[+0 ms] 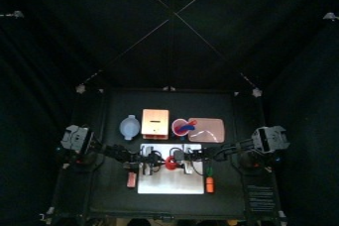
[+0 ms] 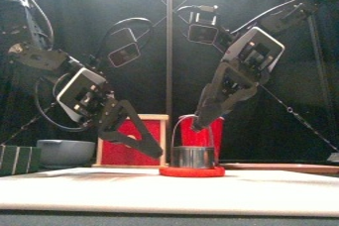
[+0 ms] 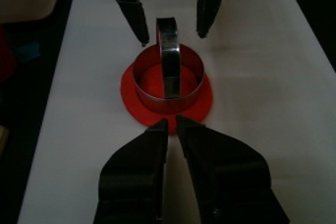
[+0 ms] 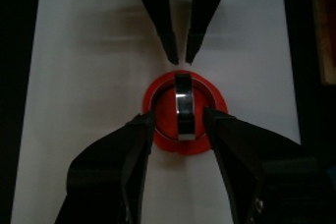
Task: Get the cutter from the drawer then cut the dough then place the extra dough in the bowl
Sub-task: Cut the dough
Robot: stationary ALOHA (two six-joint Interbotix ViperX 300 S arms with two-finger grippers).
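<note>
A flat red dough disc [image 2: 192, 171] [image 3: 138, 100] lies on the white cutting board [image 1: 172, 182] [image 3: 262, 120]. The round metal cutter [image 2: 193, 155] [image 3: 168, 79] [image 4: 184, 108] stands upright on the dough, its flat metal handle arching over it. My right gripper [image 2: 197, 123] [image 4: 182, 122] comes down from the right, open, its jaws straddling the handle with space on both sides. My left gripper [image 2: 155, 151] [image 3: 172, 128] is low at the dough's near edge, jaws nearly closed just above the rim of the dough.
Behind the board stand the blue-grey bowl [image 1: 129, 125] [image 2: 63, 152] at the left, the wooden box [image 1: 157, 123] with its red drawer front [image 2: 133, 141] in the middle, and the pink tray [image 1: 212, 131] with the red cup [image 1: 183, 127] at the right.
</note>
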